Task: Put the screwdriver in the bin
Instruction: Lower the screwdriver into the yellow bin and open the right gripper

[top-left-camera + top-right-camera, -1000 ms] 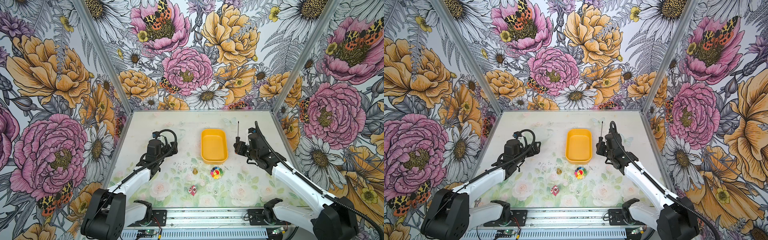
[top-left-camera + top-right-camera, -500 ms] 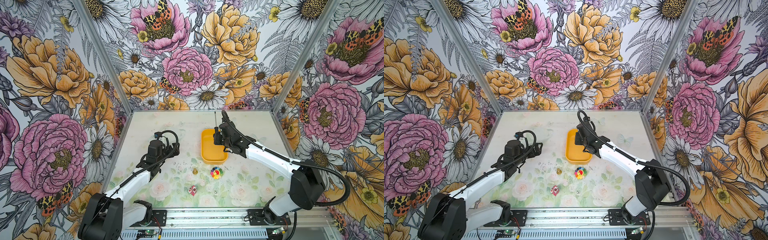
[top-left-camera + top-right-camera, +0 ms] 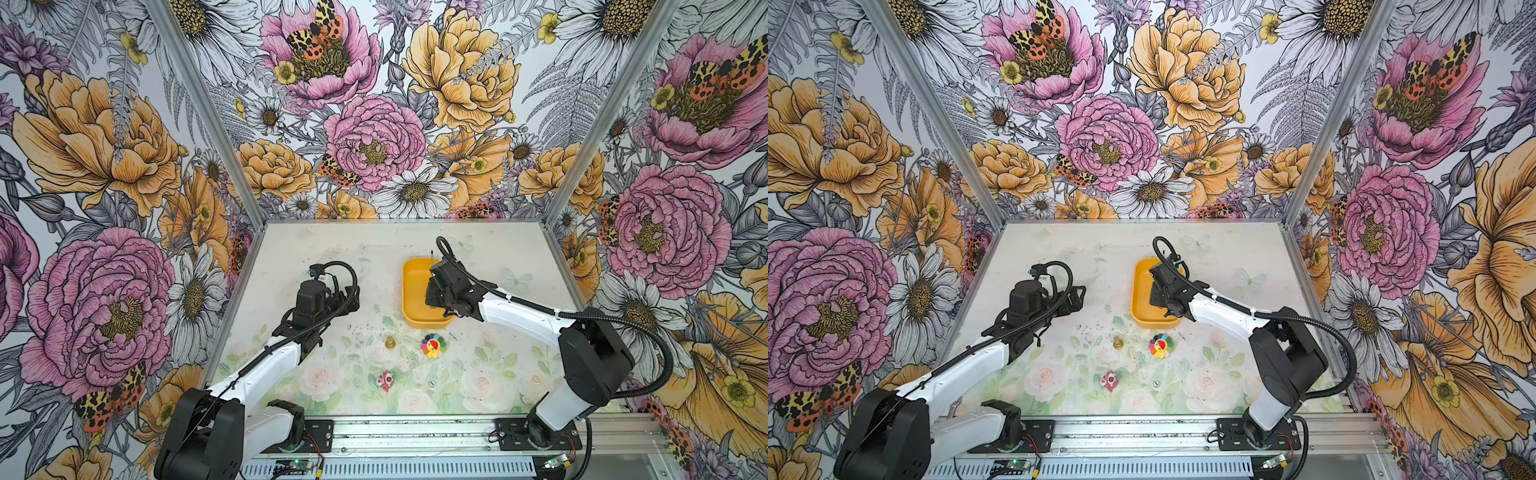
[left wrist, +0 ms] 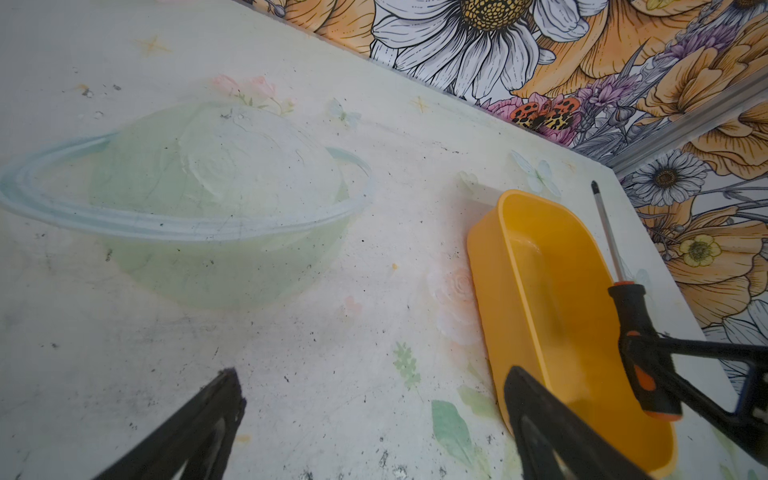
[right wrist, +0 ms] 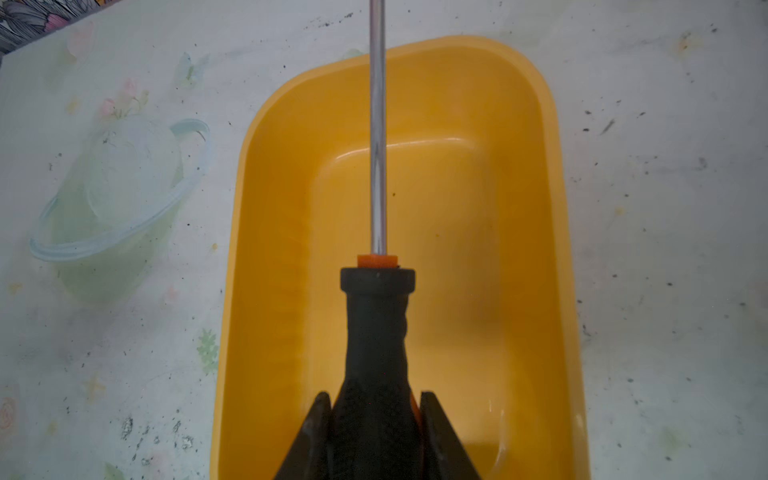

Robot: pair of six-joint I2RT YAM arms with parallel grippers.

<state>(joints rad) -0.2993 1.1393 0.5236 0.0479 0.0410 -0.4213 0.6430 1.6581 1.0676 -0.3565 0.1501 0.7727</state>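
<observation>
Right wrist view: the right gripper (image 5: 374, 401) is closed tight on the middle of the screwdriver's (image 5: 376, 316) handle, one black finger pressed to each side. The tool hangs over the bin (image 5: 266, 249), clear of its floor. Its long axis runs along the bin's length. The shaft points away from the jaws toward the far short wall and leaves the frame there.

In a top view, the bin (image 3: 415, 291) sits right of centre. The shaft tip shows just past its upper rim, and I cannot tell whether that is true overhang or only height. The left gripper (image 3: 349, 297) stands wide and empty at centre-left, well apart from the bin, so the right arm is the nearer.

Materials:
- **Handle:** matte black, rubbery and faintly ribbed, flaring to a collar with an orange insert.
- **Shaft:** thin, bright and polished.
- **Bin:** smooth, glossy yellow-orange plastic with rounded corners, and empty.
- **Table:** pale printed surface, scuffed and speckled dark.

Assessment: the drop depends on the tip clearing that far wall. If it does not, the tool may come to rest propped on the rim.
</observation>
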